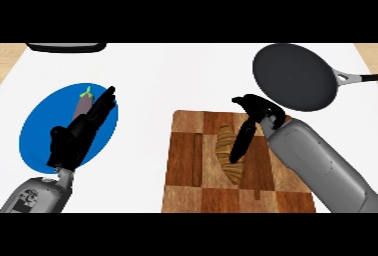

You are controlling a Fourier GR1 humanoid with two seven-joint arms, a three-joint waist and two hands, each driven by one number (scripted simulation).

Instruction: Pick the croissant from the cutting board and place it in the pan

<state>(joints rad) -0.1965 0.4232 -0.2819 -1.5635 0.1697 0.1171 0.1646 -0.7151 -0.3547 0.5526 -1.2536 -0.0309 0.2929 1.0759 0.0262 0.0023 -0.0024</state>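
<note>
The white counter (184,75) runs under me, with a wooden strip showing at its far corners and a dark, rounded object (65,47) cut off at eleven o'clock that I cannot identify.

At nine o'clock lies a blue plate (37,125) with a small purple eggplant (86,103) near its far rim. My left hand (74,135) rests over that plate, fingers straight, close together and pointing toward one o'clock, holding nothing. It has no part in this step, so I would leave it where it is.

At six o'clock sits the wooden cutting board (184,165), and on it the croissant (227,155), lying lengthwise, its near tip toward me. My right hand (255,120) is over the far end of the pastry; its fingers (241,145) reach down along the croissant's right flank, extended and bunched rather than curled, and the thumb sticks out toward nine o'clock. I cannot tell whether the fingertips touch the crust yet. I judge I have no hold so far.

To do this well, I should bring the thumb over to the left flank, fingers staying on the right, and close across the thick middle rather than a tapered end, which would likely slip or break. Then lift straight up before swinging toward one o'clock, where the dark frying pan (295,75) waits, its handle (354,78) pointing to three o'clock.
</note>
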